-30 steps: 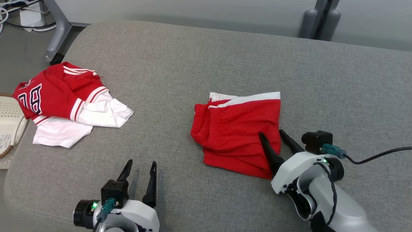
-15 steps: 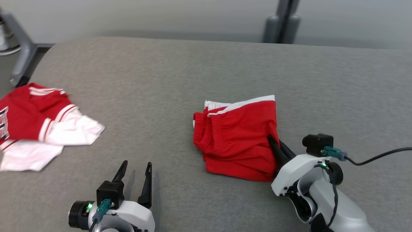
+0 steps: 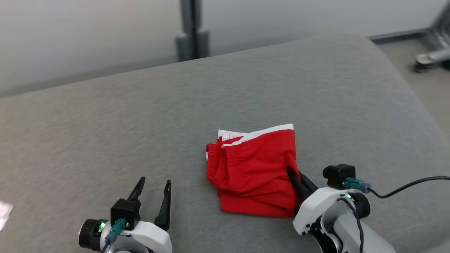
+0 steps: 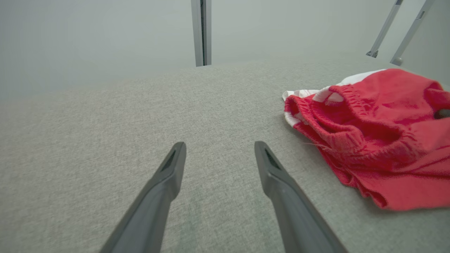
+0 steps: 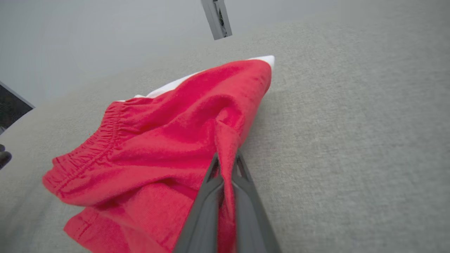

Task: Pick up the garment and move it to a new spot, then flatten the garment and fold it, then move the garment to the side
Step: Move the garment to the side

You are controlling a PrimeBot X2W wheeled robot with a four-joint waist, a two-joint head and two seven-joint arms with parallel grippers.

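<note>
A pair of folded red shorts [image 3: 255, 170] with a white band lies on the grey cushion [image 3: 140, 133]. My right gripper [image 3: 296, 173] is shut on the shorts' near right edge; in the right wrist view a ridge of red cloth [image 5: 226, 140] is pinched between the fingers [image 5: 211, 189] of the right gripper [image 5: 226, 160]. My left gripper [image 3: 154, 185] stands open over bare cushion, left of the shorts, and holds nothing. The left wrist view shows the left gripper [image 4: 218, 149] with fingers spread and the shorts [image 4: 372, 133] to the right.
The cushion's right edge [image 3: 415, 105] curves down to the floor. A grey post [image 3: 191, 28] stands behind the cushion. A scrap of white cloth [image 3: 5, 212] shows at the left edge.
The right gripper closed on the shorts' right edge. The head camera swung right, so the red and white jersey slid out of view at the left.
</note>
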